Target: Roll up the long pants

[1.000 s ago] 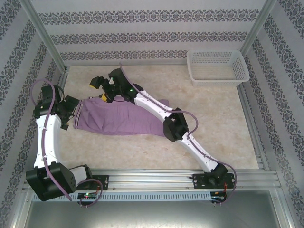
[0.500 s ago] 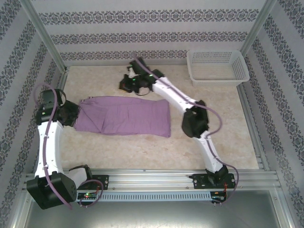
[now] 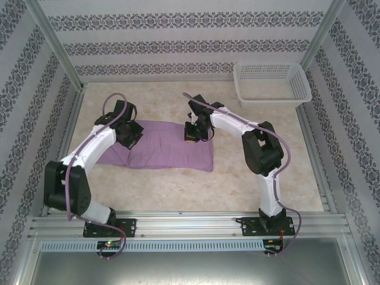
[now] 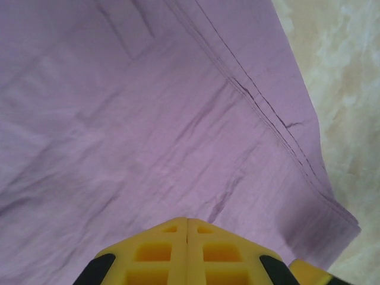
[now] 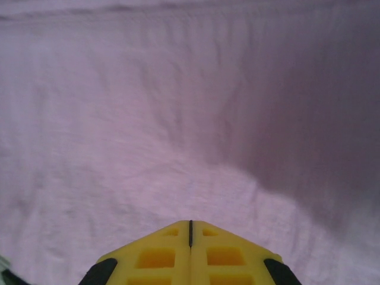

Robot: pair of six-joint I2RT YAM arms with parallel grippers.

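Note:
The long pants (image 3: 166,151) lie flat on the table as a lilac folded rectangle, running left to right. My left gripper (image 3: 130,140) is shut and points down at their left part; in the left wrist view its yellow fingertips (image 4: 187,221) meet just above the cloth (image 4: 148,119), beside a stitched seam near the fabric's edge. My right gripper (image 3: 190,136) is shut above the pants' far right part; in the right wrist view its fingertips (image 5: 190,223) meet over smooth fabric (image 5: 178,119). Nothing is between either pair of jaws.
A white mesh basket (image 3: 272,83) stands at the far right corner. Bare marbled table (image 3: 267,160) lies to the right of and in front of the pants, and also shows past the cloth's edge (image 4: 350,89). Patterned walls and metal rails enclose the table.
My left gripper has swung from the pants' left end inward over the cloth. My right gripper has come from beyond the far edge back onto the pants. The pants stay flat.

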